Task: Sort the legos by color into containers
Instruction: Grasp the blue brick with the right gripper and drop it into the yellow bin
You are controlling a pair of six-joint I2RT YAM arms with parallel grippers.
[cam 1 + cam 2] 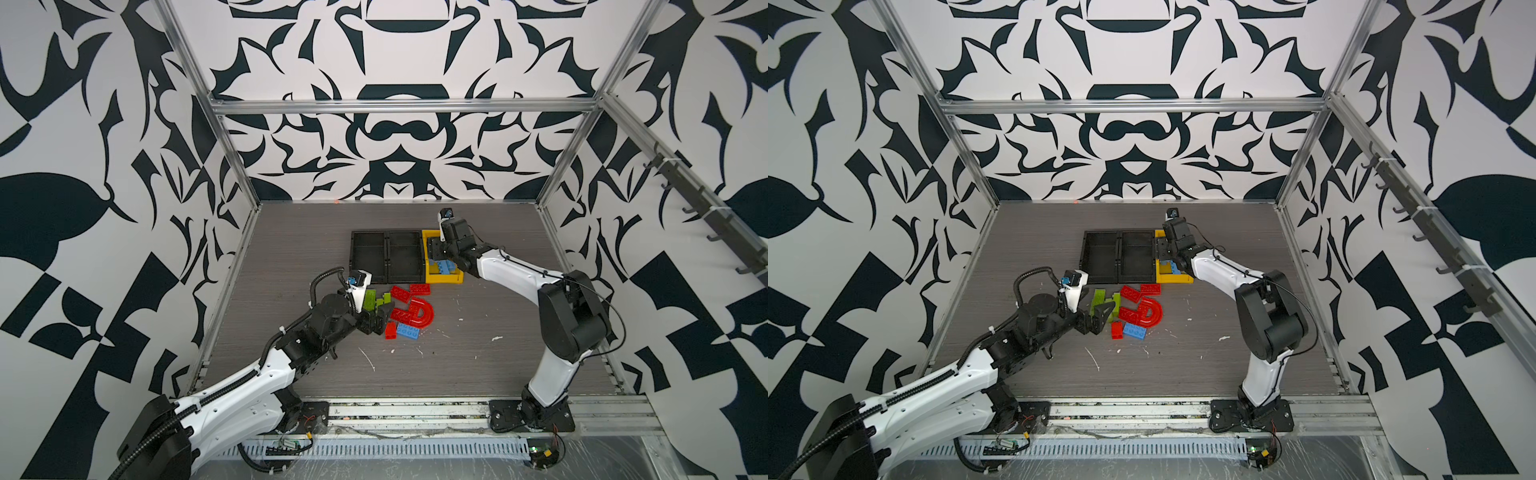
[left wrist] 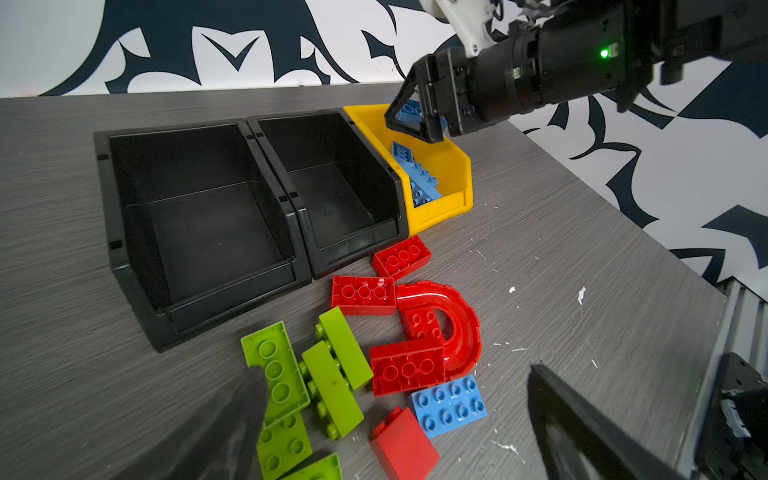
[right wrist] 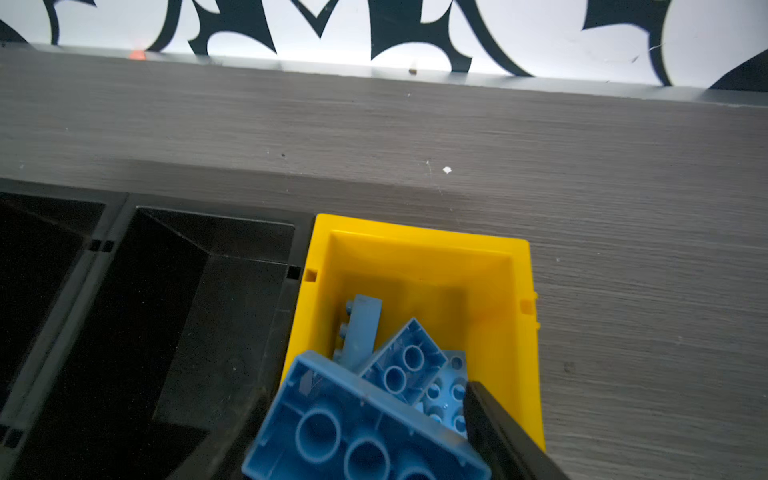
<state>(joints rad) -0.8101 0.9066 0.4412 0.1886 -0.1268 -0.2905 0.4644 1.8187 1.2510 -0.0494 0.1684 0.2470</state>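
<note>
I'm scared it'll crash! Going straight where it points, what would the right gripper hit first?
Probably the light blue studded plastic bricks heaped in the yellow plastic bin, beyond the blue plastic brick it holds.

my left arm (image 1: 249,378) and right arm (image 1: 515,270) wear white shells dotted with small dark screw holes, over black joints. a ribbed black hose (image 1: 319,277) loops along the left; a thin black wire (image 1: 622,322) arcs off the right. my fingers (image 2: 232,419) are matte black wedges.

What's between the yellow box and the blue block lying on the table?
Red bricks and the red arch lie between them, clearest in the left wrist view.
</note>
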